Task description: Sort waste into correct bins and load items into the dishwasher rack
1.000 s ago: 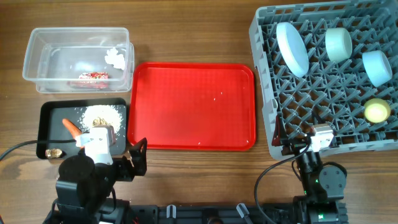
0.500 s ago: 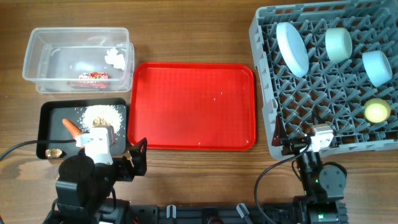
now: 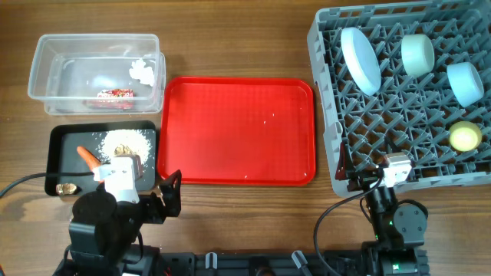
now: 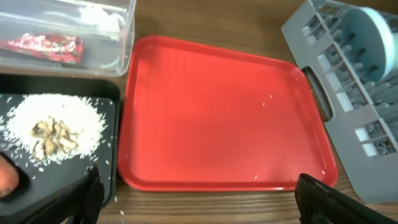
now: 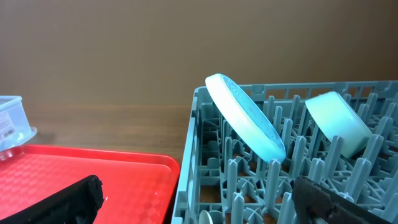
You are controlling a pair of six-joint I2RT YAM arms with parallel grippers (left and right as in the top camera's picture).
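The clear tub (image 3: 46,73) holds the red wrapper (image 3: 115,93) and white tissue (image 3: 142,70). The black tray (image 3: 65,138) holds rice crumbs (image 3: 126,140), the orange carrot (image 3: 87,157) and a brown scrap (image 3: 67,187). The grey rack (image 3: 383,123) holds the wide light-blue dish (image 3: 360,60), two pale bowls (image 3: 418,54) (image 3: 466,83) and the yellow cup (image 3: 465,137). A pale rounded piece, perhaps the spoon (image 5: 208,218), sits in the rack's near corner. My left gripper (image 4: 202,205) is open and empty at the front edge. My right gripper (image 5: 199,208) is open and empty by the rack's near-left corner.
The large red tray (image 3: 238,130) lies between the bins and the rack, with a few white specks on it. The rack's wall (image 5: 186,168) stands right in front of the right gripper. Both arm bases sit at the table's front edge.
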